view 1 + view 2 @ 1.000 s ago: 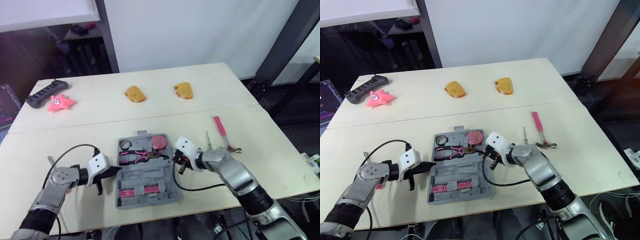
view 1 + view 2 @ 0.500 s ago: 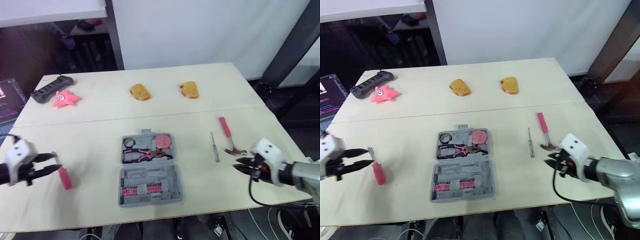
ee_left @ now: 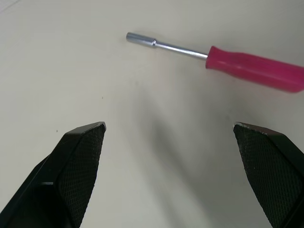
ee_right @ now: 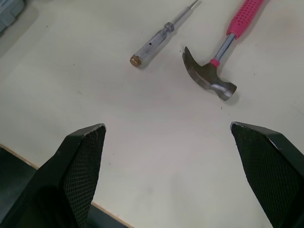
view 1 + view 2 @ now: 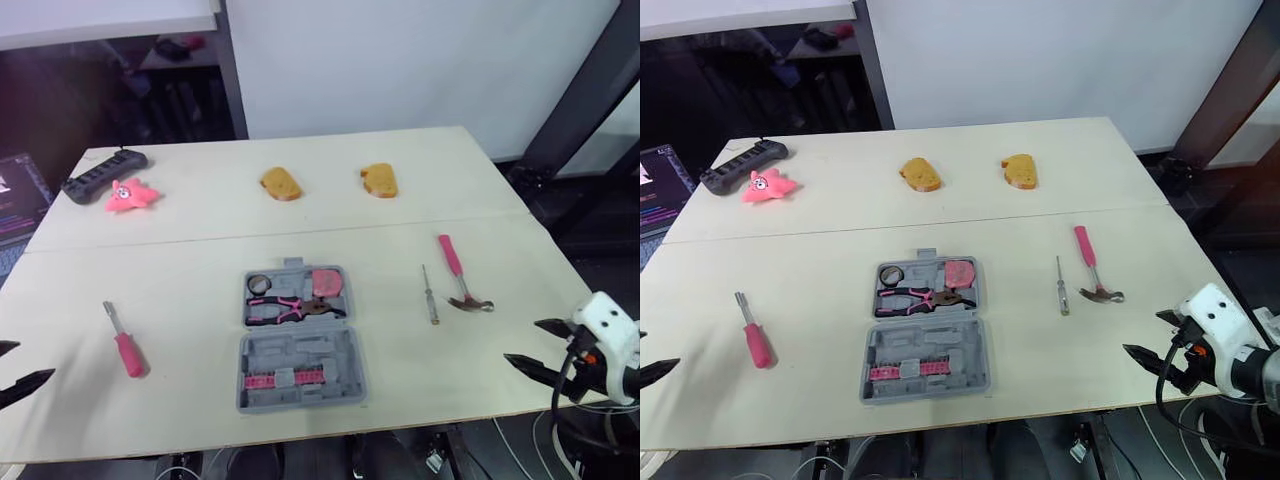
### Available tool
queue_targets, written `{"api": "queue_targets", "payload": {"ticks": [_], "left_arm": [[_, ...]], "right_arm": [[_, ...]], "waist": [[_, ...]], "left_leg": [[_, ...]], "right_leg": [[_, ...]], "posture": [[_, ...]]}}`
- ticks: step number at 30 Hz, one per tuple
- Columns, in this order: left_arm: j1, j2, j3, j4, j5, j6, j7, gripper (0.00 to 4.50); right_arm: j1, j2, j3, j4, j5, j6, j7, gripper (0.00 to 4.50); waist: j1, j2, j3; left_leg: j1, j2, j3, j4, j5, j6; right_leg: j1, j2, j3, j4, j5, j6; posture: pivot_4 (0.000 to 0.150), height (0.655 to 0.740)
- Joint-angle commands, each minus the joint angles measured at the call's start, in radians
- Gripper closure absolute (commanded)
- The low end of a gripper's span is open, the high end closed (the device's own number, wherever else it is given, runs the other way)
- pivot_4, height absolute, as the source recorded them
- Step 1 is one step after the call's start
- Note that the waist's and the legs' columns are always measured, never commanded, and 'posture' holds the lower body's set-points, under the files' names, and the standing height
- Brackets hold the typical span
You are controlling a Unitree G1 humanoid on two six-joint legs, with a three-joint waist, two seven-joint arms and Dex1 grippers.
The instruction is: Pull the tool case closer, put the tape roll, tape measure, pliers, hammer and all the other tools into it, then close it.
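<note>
Soft, even light washes the pale surface (image 5: pixel 180 270), bright against a dim room (image 5: pixel 100 90) beyond its far left corner; the pink-handled nut driver (image 3: pixel 228 57) and the hammer (image 4: pixel 209 78) cast only faint, diffuse shadows close beneath them

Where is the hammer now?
In the eye views the hammer lies on the right side of the table, just right of the thin screwdriver, well right of the open case and ahead of the right gripper.
</note>
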Motion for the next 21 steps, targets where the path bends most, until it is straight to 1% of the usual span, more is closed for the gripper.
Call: {"api": "queue_targets", "payload": {"ticks": [1,5,7,9,11,13,17,21], "left_arm": [[-0.007,-0.005,0.009,-0.039,-0.002,-0.016,0.016,0.0],[-0.009,-0.053,-0.032,-0.135,0.0,-0.003,0.017,0.0],[-0.008,-0.084,-0.064,-0.213,-0.004,0.023,0.011,0.0],[-0.015,-0.116,-0.11,-0.283,-0.009,0.04,-0.01,0.0],[-0.027,-0.151,-0.17,-0.369,-0.017,0.05,-0.042,0.0],[-0.04,-0.177,-0.218,-0.437,-0.019,0.051,-0.063,0.0],[-0.058,-0.218,-0.294,-0.566,-0.019,0.06,-0.083,0.0],[-0.075,-0.242,-0.345,-0.681,-0.037,0.09,-0.092,0.0]], "right_arm": [[-0.011,-0.011,-0.006,-0.019,0.01,-0.014,-0.014,0.05],[-0.035,0.004,0.023,-0.086,0.024,0.038,-0.073,0.05],[-0.052,0.03,0.052,-0.148,0.058,0.115,-0.122,0.05],[-0.092,0.08,0.101,-0.202,0.075,0.228,-0.22,0.05],[-0.157,0.177,0.187,-0.258,0.061,0.333,-0.365,0.05],[-0.22,0.271,0.272,-0.282,0.019,0.385,-0.497,0.05],[-0.338,0.439,0.383,-0.25,-0.066,0.442,-0.715,0.05],[-0.431,0.571,0.451,-0.174,-0.143,0.431,-0.868,0.05]], "waist": [[0.002,0.0,0.0],[0.01,0.001,0.0],[0.012,0.0,0.0],[0.015,0.0,0.0],[0.016,-0.001,-0.001],[0.017,-0.001,-0.001],[0.013,-0.001,-0.001],[0.014,0.0,-0.001]], "left_leg": [[0.0,0.0,0.0,0.0,0.0,0.0],[0.0,0.0,0.001,0.0,0.0,0.0],[0.001,0.0,0.001,0.0,0.0,0.0],[0.0,0.0,0.0,0.0,0.0,0.0],[0.0,0.0,0.0,0.0,0.0,0.0],[0.0,0.0,0.0,0.001,0.0,0.0],[0.0,0.0,0.0,0.001,0.0,-0.001],[0.0,0.0,0.0,0.0,0.0,-0.001]], "right_leg": [[0.0,0.0,0.0,0.0,0.0,0.0],[0.0,0.0,0.001,0.0,0.0,0.0],[0.0,0.0,0.001,0.0,0.0,0.0],[0.0,0.0,0.001,0.0,0.002,0.002],[0.0,0.0,0.001,0.0,0.002,0.002],[0.0,0.0,0.001,0.001,0.002,0.002],[0.0,0.0,0.001,0.0,0.001,-0.001],[-0.001,0.0,0.001,0.001,0.003,0.001]], "posture": [[0.15,0.74],[0.15,0.74],[0.15,0.74],[0.15,0.74],[0.15,0.74],[0.15,0.74],[0.15,0.74],[0.15,0.74]]}}
